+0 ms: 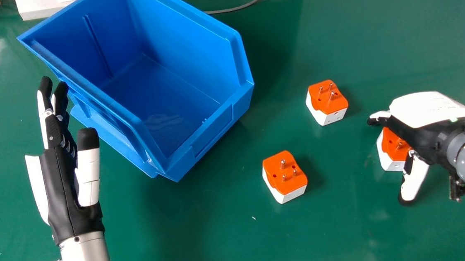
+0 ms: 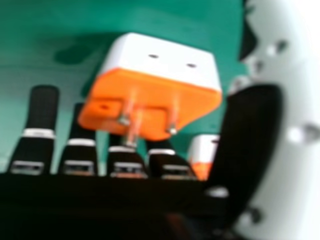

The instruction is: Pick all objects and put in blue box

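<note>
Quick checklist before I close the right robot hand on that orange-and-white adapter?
1. Right robot hand open: ok, fingers and thumb apart.
2. Adapter between fingers and thumb: ok.
3. Firm hold on it: not ok, no grip closed.
4. Nearer loose adapter and farther one out of the grasp: ok.
5. Blue box opening upward: ok.
6. Left robot hand off the box: cannot tell, fingertips beside its edge.
</note>
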`<state>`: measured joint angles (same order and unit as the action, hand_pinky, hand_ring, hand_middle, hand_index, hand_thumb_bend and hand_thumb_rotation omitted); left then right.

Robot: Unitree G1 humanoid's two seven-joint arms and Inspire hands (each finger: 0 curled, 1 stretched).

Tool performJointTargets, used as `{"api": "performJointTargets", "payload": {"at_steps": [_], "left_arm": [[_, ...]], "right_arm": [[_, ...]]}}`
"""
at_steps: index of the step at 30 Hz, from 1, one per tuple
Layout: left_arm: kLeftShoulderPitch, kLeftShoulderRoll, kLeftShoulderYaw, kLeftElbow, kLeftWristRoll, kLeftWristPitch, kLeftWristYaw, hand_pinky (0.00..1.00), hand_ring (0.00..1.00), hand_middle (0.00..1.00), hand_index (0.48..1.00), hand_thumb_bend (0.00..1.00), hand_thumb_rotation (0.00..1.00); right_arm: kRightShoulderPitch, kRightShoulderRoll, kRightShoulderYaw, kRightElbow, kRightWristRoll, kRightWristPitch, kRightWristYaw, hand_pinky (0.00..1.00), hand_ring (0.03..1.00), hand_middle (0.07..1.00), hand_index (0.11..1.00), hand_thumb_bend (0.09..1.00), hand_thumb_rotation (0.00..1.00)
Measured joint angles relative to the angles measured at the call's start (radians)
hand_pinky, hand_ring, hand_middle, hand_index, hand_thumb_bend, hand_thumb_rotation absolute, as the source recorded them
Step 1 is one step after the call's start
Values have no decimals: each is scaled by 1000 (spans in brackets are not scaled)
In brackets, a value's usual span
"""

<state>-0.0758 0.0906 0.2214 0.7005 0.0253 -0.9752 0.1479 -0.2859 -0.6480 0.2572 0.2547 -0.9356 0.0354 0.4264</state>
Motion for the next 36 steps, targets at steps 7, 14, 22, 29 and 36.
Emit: {"api": "performJointTargets", "payload": {"at_steps": [7,14,22,29,36], "left_arm": [[-1,0,0,1,-1,-1,-1,996,968,950,966,979,946],[-1,0,-1,0,-2,0,-3,999,970,949,965,980,945],[-1,0,-1,-2,-2,1,-7,1000,972,950,968,986,943],[-1,0,-1,-2,-1,2,-8,1000,971,949,968,984,943],[-1,0,-1,-2,0,2,-6,999,971,950,969,988,942]], "right_arm": [[-41,-14,27,56,23,-21,-28,521,724,871,849,868,43],[-55,-33,33,97,64,-67,-63,450,643,846,799,846,11],[-29,-42,53,88,36,-50,-160,421,583,756,740,856,2],[31,-43,52,61,32,-35,-265,359,486,611,663,667,1],[52,-42,51,65,33,-27,-380,349,439,572,584,591,0]]}}
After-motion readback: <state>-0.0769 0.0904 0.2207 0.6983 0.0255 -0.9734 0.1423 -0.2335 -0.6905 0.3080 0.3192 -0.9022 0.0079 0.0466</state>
